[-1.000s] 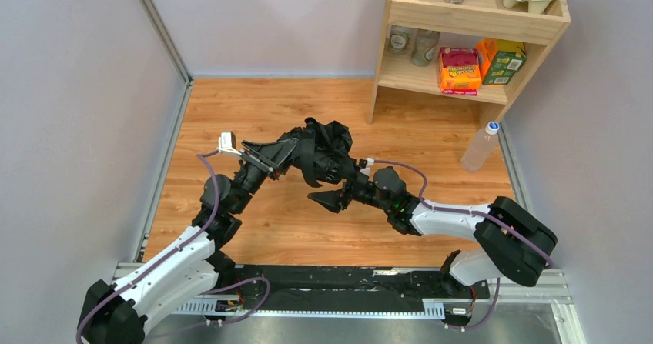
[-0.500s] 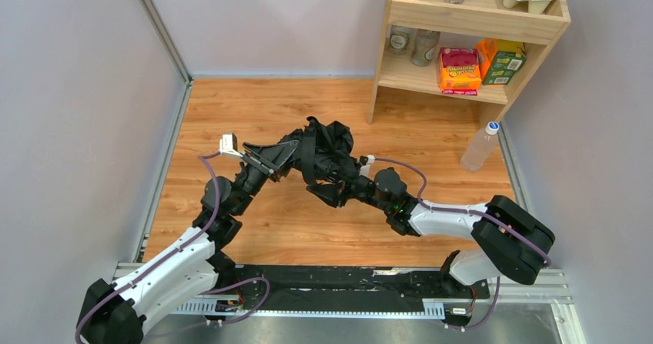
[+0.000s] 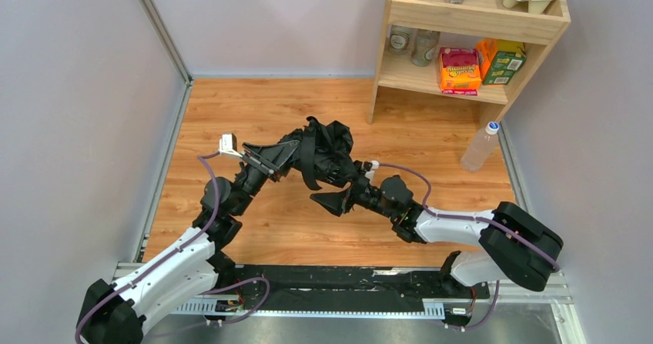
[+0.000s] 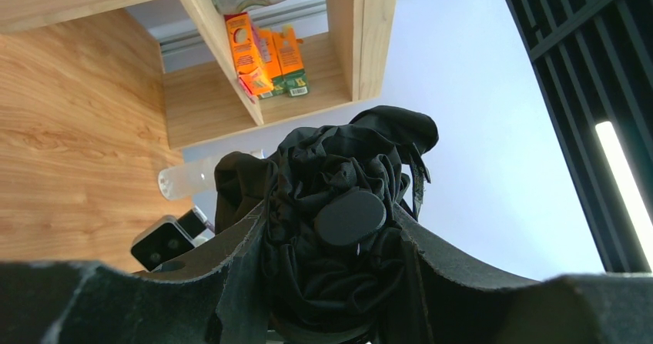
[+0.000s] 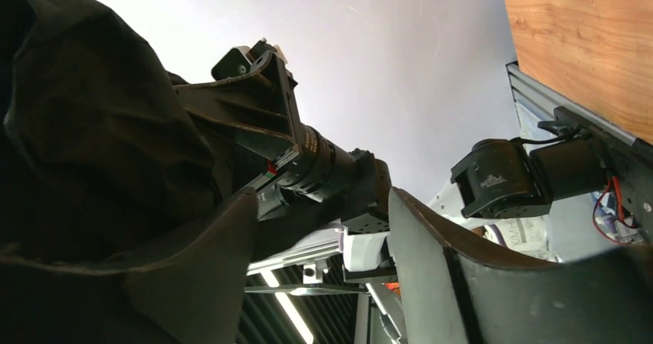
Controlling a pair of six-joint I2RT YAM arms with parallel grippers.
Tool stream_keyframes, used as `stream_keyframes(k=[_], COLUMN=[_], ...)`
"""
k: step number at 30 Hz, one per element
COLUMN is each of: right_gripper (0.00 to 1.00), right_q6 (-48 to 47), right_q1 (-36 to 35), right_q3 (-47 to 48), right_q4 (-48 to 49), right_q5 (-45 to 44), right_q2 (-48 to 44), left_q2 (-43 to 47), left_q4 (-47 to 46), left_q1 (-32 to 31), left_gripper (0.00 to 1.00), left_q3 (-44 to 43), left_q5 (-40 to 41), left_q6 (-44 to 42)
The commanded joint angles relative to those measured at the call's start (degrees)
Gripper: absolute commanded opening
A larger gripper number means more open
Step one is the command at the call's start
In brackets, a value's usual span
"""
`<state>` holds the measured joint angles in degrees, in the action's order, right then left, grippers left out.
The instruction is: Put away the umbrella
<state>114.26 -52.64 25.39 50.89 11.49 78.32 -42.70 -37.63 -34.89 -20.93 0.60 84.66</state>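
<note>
The umbrella (image 3: pixel 327 145) is a crumpled bundle of black fabric held above the wooden table (image 3: pixel 254 105). My left gripper (image 3: pixel 296 155) is shut on it from the left. In the left wrist view the fabric (image 4: pixel 331 267) fills the gap between the jaws, and an oval black cap (image 4: pixel 350 217) faces the camera. My right gripper (image 3: pixel 329 200) is open and empty, just below and to the right of the bundle. In the right wrist view (image 5: pixel 319 205) the fabric (image 5: pixel 92 128) lies against the outside of the left finger, with nothing between the jaws. Shaft and handle are hidden.
A wooden shelf (image 3: pixel 470 21) stands at the back right with an orange box (image 3: pixel 459 70), a green box (image 3: pixel 504 61) and jars. A clear plastic bottle (image 3: pixel 479 148) stands by its right foot. Grey walls close in the table on three sides.
The right gripper rose against the underside of the umbrella, then drew back down and right, still open. The left gripper and the umbrella have barely moved.
</note>
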Motion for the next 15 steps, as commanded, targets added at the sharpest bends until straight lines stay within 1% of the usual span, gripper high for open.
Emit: stream_keyframes(k=[1,2,3,6,11,15], right_gripper=[0.71,0.75,0.77,0.76,0.67,0.65], right_q6=[25.8,25.6,25.7,26.3,27.1,27.3], right_q1=[-0.4,-0.5,-0.4,-0.5,-0.4,-0.5], right_q3=[-1.6,-2.4,-2.9,-3.9,-2.0,0.1], right_q4=[1.0,0.5,-0.2,-0.7,-0.4,-0.3], right_q5=[-1.0,-1.6,-1.7,-2.1,-1.2,-0.4], right_q2=[-4.3,-5.2,-5.8,-7.0,-6.3,-4.4], left_q2=[0.7,0.4,0.3,-0.4,-1.7,-1.9], left_q4=[-4.0,-4.0,-3.9,-4.0,-5.1,-5.3], left_q1=[-0.3,-0.3,-0.3,-0.3,-0.3,-0.3], left_gripper=[0.0,0.0,0.0,0.0,0.0,0.0], left_q3=[-0.3,-0.5,-0.6,-1.3,-1.1,-1.5], left_q5=[1.4,1.4,1.4,1.1,0.0,-0.2], left_q6=[-0.9,-1.3,-1.5,-2.1,-2.0,-2.2])
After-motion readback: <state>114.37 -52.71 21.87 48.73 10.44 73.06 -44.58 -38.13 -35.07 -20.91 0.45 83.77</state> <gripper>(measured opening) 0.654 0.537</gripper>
